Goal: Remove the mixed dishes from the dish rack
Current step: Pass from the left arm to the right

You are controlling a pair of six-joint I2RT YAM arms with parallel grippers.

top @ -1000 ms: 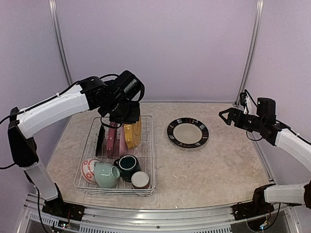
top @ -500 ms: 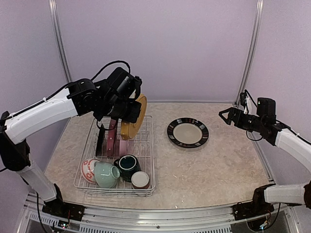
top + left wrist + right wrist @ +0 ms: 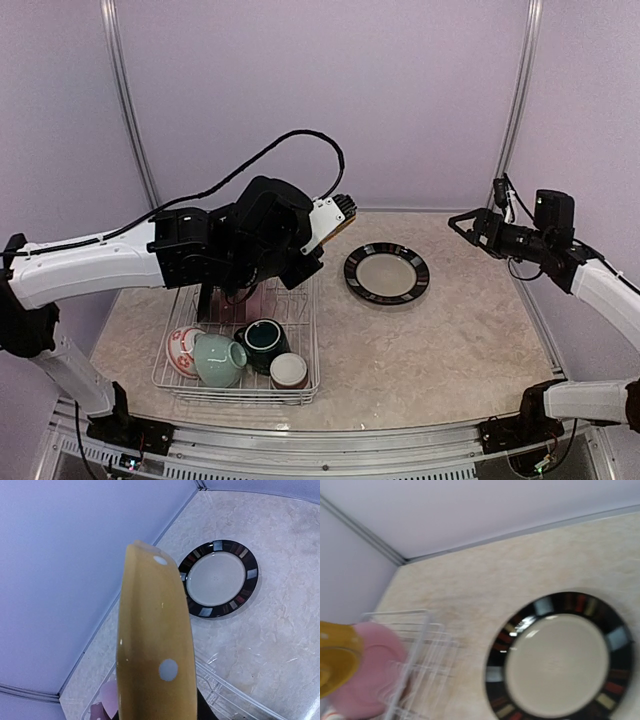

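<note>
the white wire-grid dish rack [image 3: 308, 340] sits on the left. above its far right corner the left gripper [image 3: 335, 215] clamps the yellow white-dotted ceramic plate [image 3: 155, 645] on edge. a black-rimmed round plate [image 3: 386, 273] lies flat beside the rack. the right gripper [image 3: 465, 218] hovers, fingers apart.

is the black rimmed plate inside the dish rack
No, the black-rimmed plate lies flat on the table, right of the dish rack and apart from it.
</note>
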